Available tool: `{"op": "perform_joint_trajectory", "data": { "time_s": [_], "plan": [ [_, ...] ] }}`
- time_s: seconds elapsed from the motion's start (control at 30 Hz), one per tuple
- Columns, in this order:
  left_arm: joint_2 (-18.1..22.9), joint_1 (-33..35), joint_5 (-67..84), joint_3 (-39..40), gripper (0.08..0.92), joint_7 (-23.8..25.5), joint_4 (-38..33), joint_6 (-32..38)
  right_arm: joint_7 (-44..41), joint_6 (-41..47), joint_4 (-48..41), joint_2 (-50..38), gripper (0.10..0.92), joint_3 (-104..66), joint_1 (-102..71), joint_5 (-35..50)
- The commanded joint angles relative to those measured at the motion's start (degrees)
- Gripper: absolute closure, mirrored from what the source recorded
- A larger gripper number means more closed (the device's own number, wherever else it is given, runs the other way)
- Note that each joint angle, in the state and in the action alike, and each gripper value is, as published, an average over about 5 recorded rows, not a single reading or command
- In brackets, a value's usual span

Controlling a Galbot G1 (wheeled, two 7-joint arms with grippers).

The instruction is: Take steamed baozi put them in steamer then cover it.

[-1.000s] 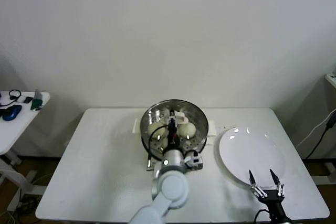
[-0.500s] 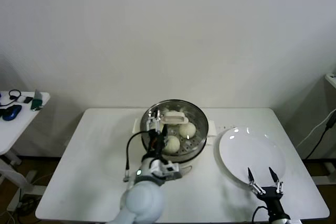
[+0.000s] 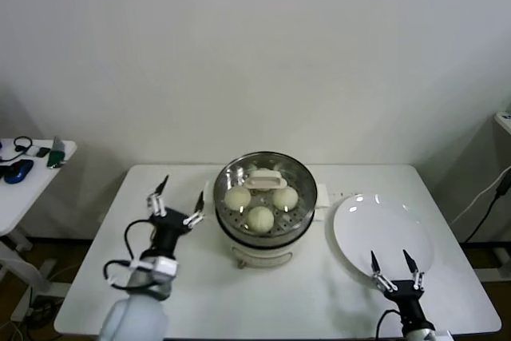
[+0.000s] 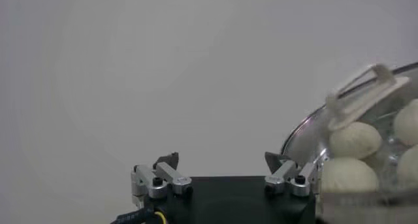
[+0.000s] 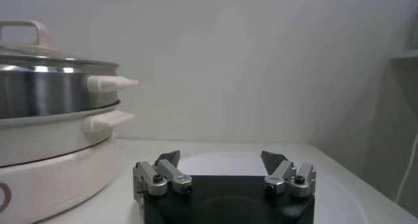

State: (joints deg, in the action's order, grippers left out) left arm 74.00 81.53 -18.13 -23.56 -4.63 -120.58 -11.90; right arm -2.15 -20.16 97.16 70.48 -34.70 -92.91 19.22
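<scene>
You have no legible writing or brand marks anywhere in view. The surface (image 3: 184,277) is a white rectangular tabletop set against a plain pale wall; a small side table (image 3: 28,189) with dark items stands to the robot's left. The steamer (image 3: 264,205) sits mid-surface, shiny steel on a cream base, with its cover (image 3: 265,180) seated on top (clear glass, cream handle centred). Four steamed baozi (image 3: 260,218) are visible through the glass, smooth and off-white. A white plate (image 3: 383,239) lies just beside the steamer on the robot's right. Your left gripper (image 3: 176,201) is near the steamer's left side, jaws apart, holding nothing. Your right gripper (image 3: 393,270) is at the plate's near edge, jaws apart.
</scene>
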Motion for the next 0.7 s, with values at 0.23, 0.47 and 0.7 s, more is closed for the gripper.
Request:
{"op": "perform_joint_trajectory", "data": {
  "time_s": [0.23,0.47,0.7],
  "plan": [
    [-0.3,11.7,37.3,-9.9,0.177,1.3,19.6,28.7,-2.2,-2.8,-1.0,-0.1,0.203,0.5,0.3,0.4],
    [0.7,11.3,35.2,-8.1,0.177,1.5,20.7,29.2,-2.7,-3.3,-1.6,-0.1,0.203,0.9,0.7,0.7],
    [0.9,11.5,34.5,-7.7,0.177,1.8,20.1,28.9,-3.0,-3.9,-2.1,-0.2,0.203,1.3,0.8,0.8]
  ]
}}
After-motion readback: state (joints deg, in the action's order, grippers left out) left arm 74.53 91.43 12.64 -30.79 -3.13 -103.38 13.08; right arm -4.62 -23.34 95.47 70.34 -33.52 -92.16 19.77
